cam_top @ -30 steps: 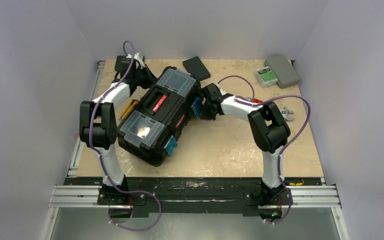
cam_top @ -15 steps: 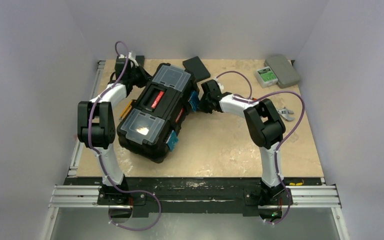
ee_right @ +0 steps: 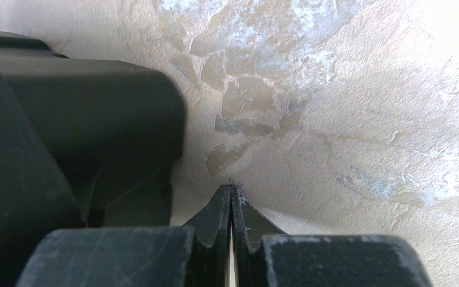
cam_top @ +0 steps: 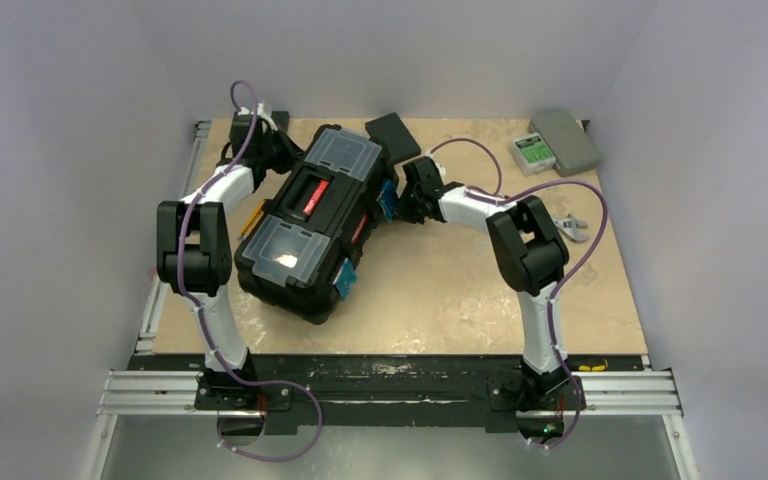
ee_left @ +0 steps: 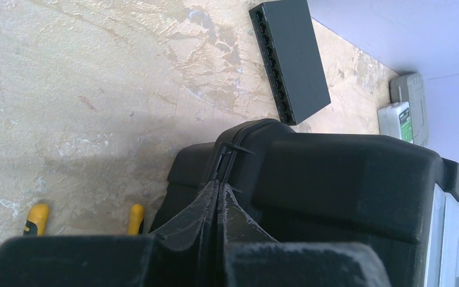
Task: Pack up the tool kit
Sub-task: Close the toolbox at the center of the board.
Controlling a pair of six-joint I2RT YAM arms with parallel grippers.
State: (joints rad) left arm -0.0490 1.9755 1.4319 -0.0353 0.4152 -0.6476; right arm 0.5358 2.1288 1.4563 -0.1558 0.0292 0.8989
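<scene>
Nudging the toolbox [cam_top: 315, 225], which lies slantwise on the left half of the desk [cam_top: 460, 290], looks best done evenly, with the left pincer [ee_left: 218, 190] and right pincer [ee_right: 231, 192] both pinched shut and empty, flanking its far end.

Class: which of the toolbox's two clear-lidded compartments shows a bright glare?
The near compartment of the toolbox, at its lower-left end; the far compartment shows no glare.

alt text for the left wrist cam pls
Left gripper, shut, has its tips at the long side wall of the black toolbox on a beige table. Beyond lie a thin black device and a grey case; two yellow tool handles show at lower left.
</scene>
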